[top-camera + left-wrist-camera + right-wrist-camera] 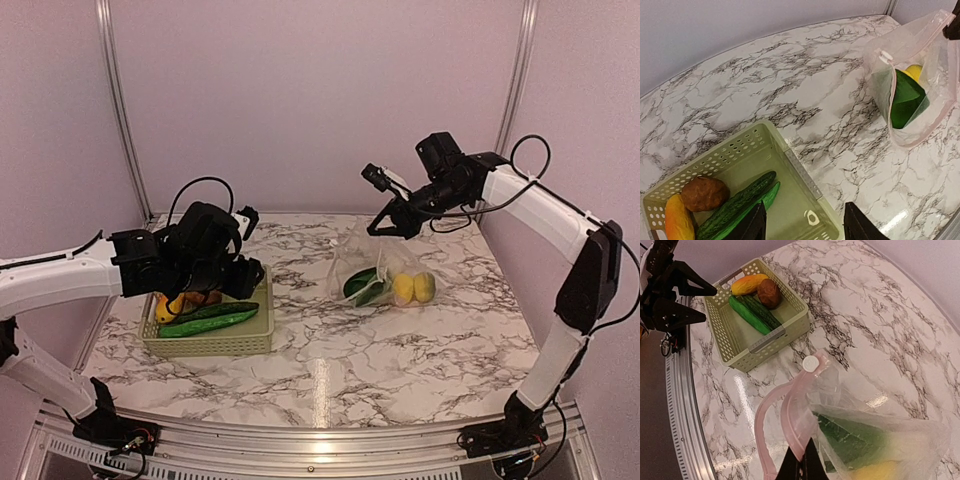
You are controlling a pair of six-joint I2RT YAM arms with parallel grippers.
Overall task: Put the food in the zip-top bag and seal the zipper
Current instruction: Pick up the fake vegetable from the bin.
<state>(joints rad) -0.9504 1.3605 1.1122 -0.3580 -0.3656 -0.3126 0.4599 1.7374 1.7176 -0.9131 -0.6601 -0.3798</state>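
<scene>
Holds the bag (900, 435) open by the zipper (790, 422) in the clenched right gripper (802, 462), poising the spread, empty left gripper (805, 225) over the basket's (801, 174) 4 foods (705, 194).

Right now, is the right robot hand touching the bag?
Touching. The right wrist view shows the right gripper closed on the zip-top bag, pinching its pink zipper edge.

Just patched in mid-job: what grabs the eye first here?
The clear zip-top bag, right of centre, hangs open from the right gripper, which pinches its pink zipper; lemons and green pieces already sit inside. At the left, the open left gripper hovers over the green basket, where a cucumber, a brown potato and an orange piece wait.
</scene>
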